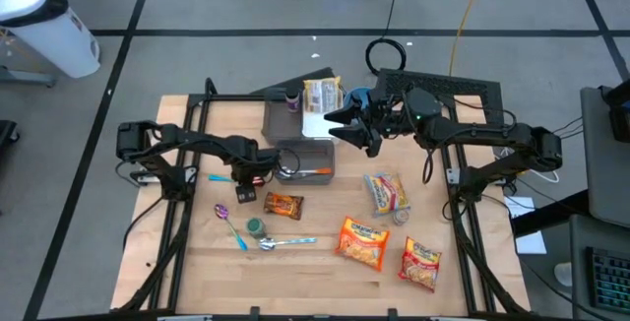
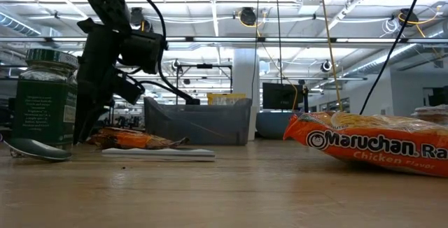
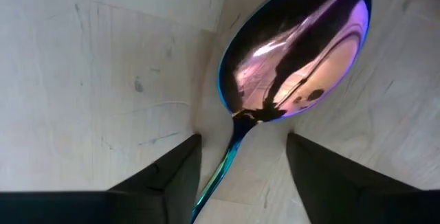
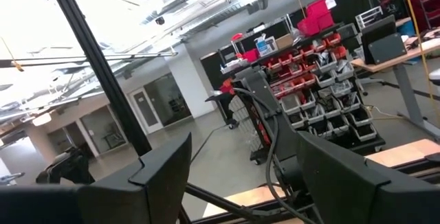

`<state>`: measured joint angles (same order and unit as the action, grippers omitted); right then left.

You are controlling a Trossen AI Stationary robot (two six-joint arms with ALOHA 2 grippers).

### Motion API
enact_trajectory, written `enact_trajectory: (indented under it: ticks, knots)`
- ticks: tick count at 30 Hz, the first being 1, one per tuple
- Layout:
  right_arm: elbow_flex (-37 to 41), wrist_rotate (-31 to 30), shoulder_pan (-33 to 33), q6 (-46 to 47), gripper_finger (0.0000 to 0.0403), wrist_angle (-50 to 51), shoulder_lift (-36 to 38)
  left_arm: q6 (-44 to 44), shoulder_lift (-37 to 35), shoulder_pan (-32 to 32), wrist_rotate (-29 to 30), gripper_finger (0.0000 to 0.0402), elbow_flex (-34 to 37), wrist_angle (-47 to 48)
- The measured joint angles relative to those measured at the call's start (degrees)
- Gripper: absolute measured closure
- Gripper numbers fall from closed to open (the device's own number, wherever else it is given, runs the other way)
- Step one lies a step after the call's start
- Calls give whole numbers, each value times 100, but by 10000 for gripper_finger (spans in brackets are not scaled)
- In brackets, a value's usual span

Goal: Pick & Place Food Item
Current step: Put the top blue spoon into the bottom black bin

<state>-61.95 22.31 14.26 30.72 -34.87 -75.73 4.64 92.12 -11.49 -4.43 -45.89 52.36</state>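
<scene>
Approach, by the look of it, with nothing picked up yet. Left gripper (image 1: 242, 193) down low over the pale wooden desk (image 1: 197, 272), jaws apart and holding nothing. Seen from its wrist, straddling the thin neck of an iridescent purple-blue metal spoon (image 3: 295, 52), dark fingers (image 3: 172, 176) clear of it on both sides. Lined up on cutlery, then, not on food, whatever the task says.

Just beside that gripper: a small brown-and-orange snack packet (image 1: 283, 205), probably the food item meant, lying flat on the desk between the gripper and the open middle. Flat, crinkly, glossy wrapper with pinched ends; thin and low from desk level, so likely slippery and hard to get under.

Next move, judged from this: close the jaws on the spoon's neck, right where they are. Afterwards, presumably a carry to the grey plastic bin (image 1: 329, 168) farther back.

Also near: a small glass jar with a green lid (image 1: 255, 226) and a plain silver spoon (image 1: 285, 243), both easy to nudge.

Right gripper (image 1: 337, 126) raised near the bin, jaws spread, empty, waiting.
</scene>
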Motion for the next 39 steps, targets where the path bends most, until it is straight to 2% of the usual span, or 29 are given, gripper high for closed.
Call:
enact_trajectory:
  ticks: [8,15,21,27,35,39]
  knots:
    - [0,0,0,-9,152,-1,-2,66,4,-7,-37,305,7,-22]
    - [0,0,0,-9,152,-3,-2,222,6,-7,-142,387,9,-17]
    - [0,1,0,-9,152,-5,-2,356,6,-7,-197,381,4,60]
    - [0,2,0,-9,152,-5,-2,310,26,-1,-371,392,-192,512]
    - [0,2,-13,0,152,-7,-2,302,22,-4,-340,393,-590,1052]
    - [0,4,-13,7,152,-6,-2,235,-58,-11,-83,392,-950,1571]
